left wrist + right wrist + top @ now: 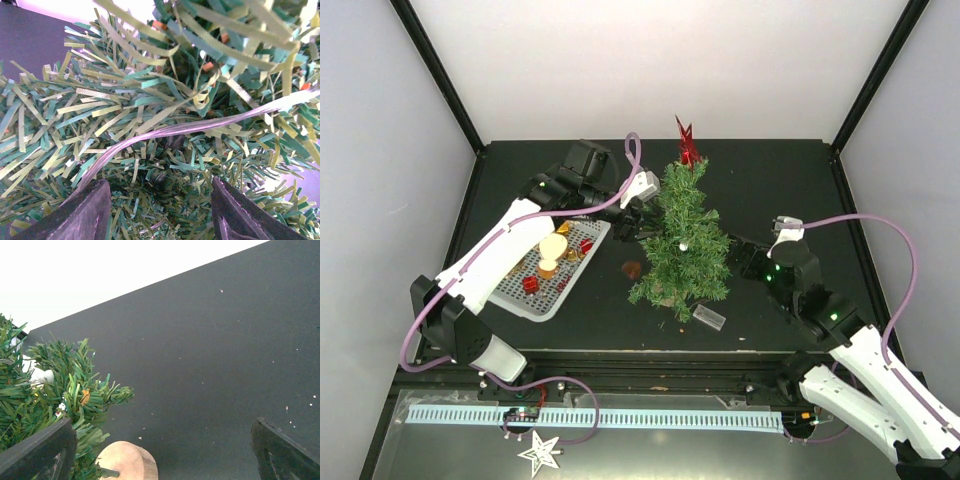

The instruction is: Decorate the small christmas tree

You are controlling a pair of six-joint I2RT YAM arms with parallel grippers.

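Note:
The small christmas tree (685, 245) stands mid-table, dark green, with a red star (687, 141) on its tip. My left gripper (636, 220) is at the tree's left side, among the branches. In the left wrist view its gripper (162, 215) is open and empty, with needles (150, 100) filling the frame and a thin pale purple strand (190, 128) lying across them. My right gripper (740, 252) is at the tree's right side, low down. In the right wrist view its gripper (160, 460) is wide open and empty, with the tan base (127, 462) and lower branches (75, 390) at the left.
A white basket (516, 300) left of the tree holds red and gold ornaments and a cream-topped piece (552, 250). A small brown object (632, 268) lies left of the tree. A clear piece (711, 318) lies in front of it. A white star (540, 455) lies by the near rail.

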